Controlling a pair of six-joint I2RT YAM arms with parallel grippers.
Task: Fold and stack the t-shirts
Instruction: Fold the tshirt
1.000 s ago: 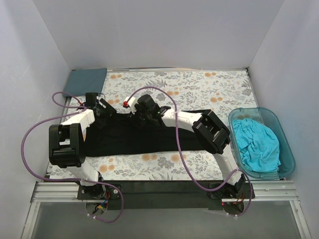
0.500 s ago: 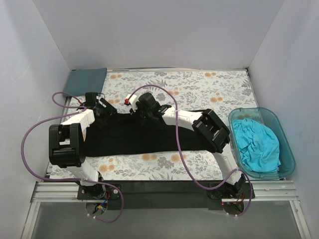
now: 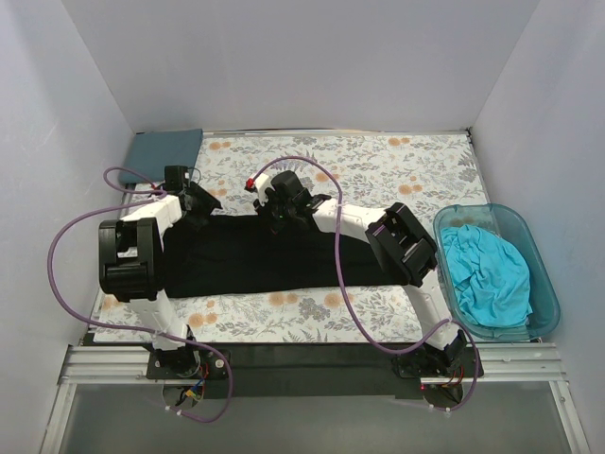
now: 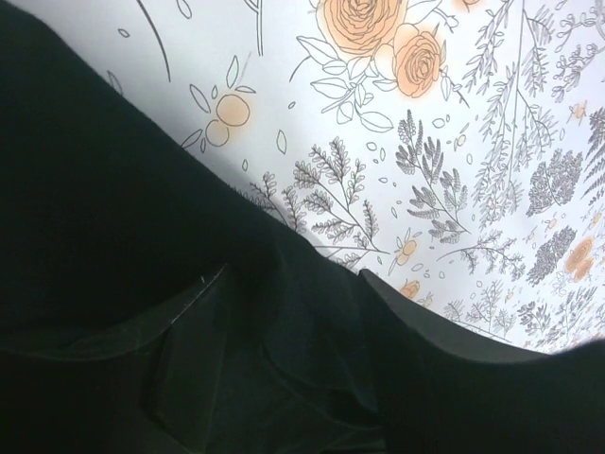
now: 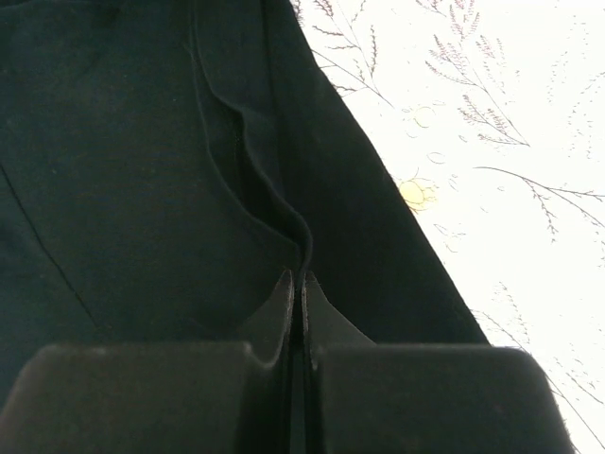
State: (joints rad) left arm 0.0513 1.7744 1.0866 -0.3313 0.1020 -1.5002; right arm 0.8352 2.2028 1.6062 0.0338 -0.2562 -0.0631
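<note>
Presently, step: judged to be the pick-up of the far edge of the black t-shirt (image 3: 255,260), ahead of a fold back toward the arm bases.
Right gripper (image 5: 301,279): clenched on a raised ridge of black cloth. The crease runs straight ahead from between its fingers, and the floral surface (image 5: 492,142) lies just to its right.
Left gripper (image 3: 203,204): down at the shirt's far left corner. Its wrist view gives dark cloth with the floral surface beyond, and it is still partly open and closing, not yet grasping.
Black t-shirt: flat on the surface, a wide band spanning between both grippers and reaching behind them.
Other shirts: slate blue-grey t-shirt (image 3: 165,151) folded, beyond and left of the left gripper. Turquoise t-shirt (image 3: 487,274) heaped in the tub (image 3: 546,293), well to the right of the right gripper.
Technique: confirm the left side has cloth before any lift. Raise both ends together and level, keeping the edge taut between them. Lay it down edge on edge.
Risk: the right pinch looks thin, possibly a single layer. An uneven lift would skew the fold.
</note>
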